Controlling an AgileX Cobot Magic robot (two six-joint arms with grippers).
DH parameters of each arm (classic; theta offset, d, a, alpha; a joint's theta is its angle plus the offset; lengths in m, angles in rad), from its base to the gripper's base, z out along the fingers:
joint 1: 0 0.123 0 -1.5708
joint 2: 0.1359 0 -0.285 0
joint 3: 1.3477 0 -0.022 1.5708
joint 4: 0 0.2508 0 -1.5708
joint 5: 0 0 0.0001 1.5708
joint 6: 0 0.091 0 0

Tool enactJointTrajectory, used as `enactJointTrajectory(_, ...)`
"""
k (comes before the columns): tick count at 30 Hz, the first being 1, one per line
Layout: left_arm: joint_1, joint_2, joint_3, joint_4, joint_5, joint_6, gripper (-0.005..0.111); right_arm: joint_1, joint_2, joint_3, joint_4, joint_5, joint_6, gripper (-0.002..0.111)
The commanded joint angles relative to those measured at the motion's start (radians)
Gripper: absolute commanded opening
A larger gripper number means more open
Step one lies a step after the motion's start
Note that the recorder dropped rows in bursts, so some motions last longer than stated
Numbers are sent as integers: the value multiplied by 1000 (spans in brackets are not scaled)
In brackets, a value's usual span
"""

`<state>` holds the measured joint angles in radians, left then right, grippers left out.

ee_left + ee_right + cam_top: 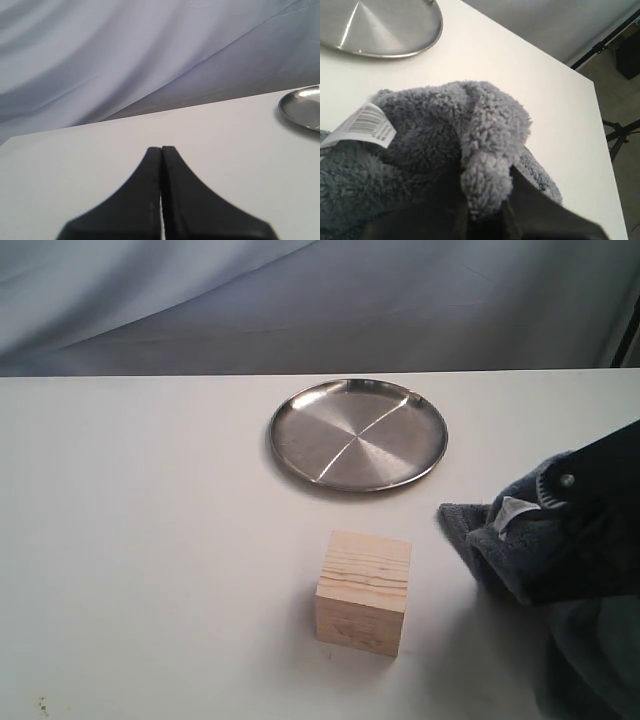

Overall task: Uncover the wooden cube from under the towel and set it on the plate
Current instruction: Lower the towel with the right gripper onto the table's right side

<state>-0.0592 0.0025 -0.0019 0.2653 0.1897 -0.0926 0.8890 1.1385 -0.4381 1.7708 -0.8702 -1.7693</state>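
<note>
Exterior view: high, angled down on the white surface (150, 540), facing the grey backdrop (300, 300), mid distance. Left wrist view: low, looks past the left fingers (140, 205) along the surface to the backdrop. Right wrist view: very close, over the right fingers (540, 215), mostly filled by the towel (445, 130). All three views share the plate (357, 434); exterior and right wrist views share the towel.

A white table (130, 540) is evenly lit; behind its far edge a pale blue-grey backdrop cloth (300, 300) is hung in soft folds; past a side edge, grey floor (620, 95) and a black stand (605, 40) are glimpsed.
</note>
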Motion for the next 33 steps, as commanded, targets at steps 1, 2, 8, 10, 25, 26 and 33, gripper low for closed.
enactJointTrajectory(1, 1, -3, 2, -9, -3, -3, 0, -3, 78, 5, -29, 12, 53, 0)
enactJointTrajectory(2, 1, -3, 2, -9, -3, -3, 0, -3, 94, 5, -29, 12, 63, 1)
enactJointTrajectory(8, 1, -3, 2, -9, -3, -3, 0, -3, 158, 5, -32, -72, 153, 34)
enactJointTrajectory(10, 1, -3, 2, -9, -3, -3, 0, -3, 167, 5, -36, -106, 186, 53)
enactJointTrajectory(25, 1, -3, 2, -9, -3, -3, 0, -3, 160, 5, -129, -200, 328, 77)
enactJointTrajectory(26, 1, -3, 2, -9, -3, -3, 0, -3, 150, 5, -130, -184, 335, 77)
enactJointTrajectory(33, 1, -3, 2, -9, -3, -3, 0, -3, -25, 5, -152, -116, 342, 77)
